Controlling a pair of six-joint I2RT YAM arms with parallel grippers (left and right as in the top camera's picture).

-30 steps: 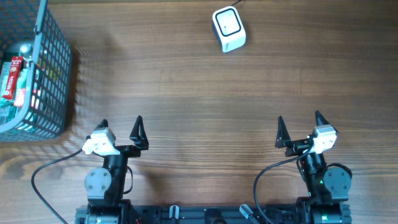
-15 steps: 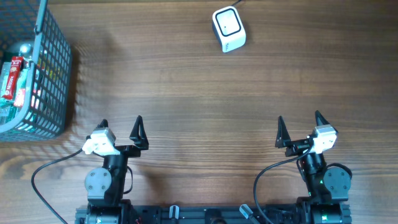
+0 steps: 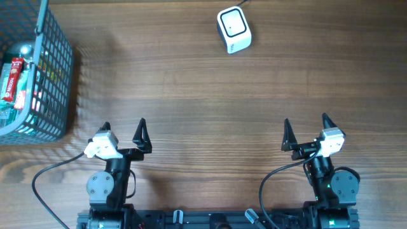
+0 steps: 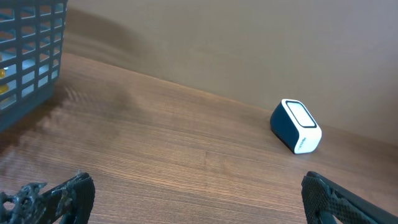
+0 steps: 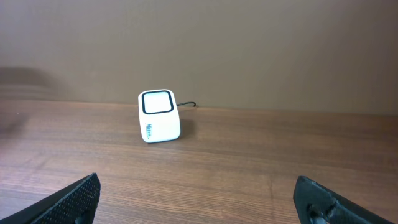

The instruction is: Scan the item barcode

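A white barcode scanner point(image 3: 234, 29) with a dark-rimmed window stands at the table's far middle, also seen in the left wrist view point(image 4: 296, 126) and the right wrist view point(image 5: 159, 116). Items, one of them a red packet point(image 3: 11, 79), lie in a grey wire basket point(image 3: 57, 76) at the far left. My left gripper point(image 3: 124, 130) rests open near the front edge at the left with nothing between its fingers point(image 4: 68, 196). At the front right my right gripper point(image 3: 305, 127) is open and empty too, fingers point(image 5: 78, 196) wide apart.
The basket's corner point(image 4: 28, 62) shows at the upper left of the left wrist view. A thin cable point(image 5: 186, 104) runs from the scanner toward the back wall. Bare wooden table point(image 3: 210, 102) lies between the grippers and the scanner.
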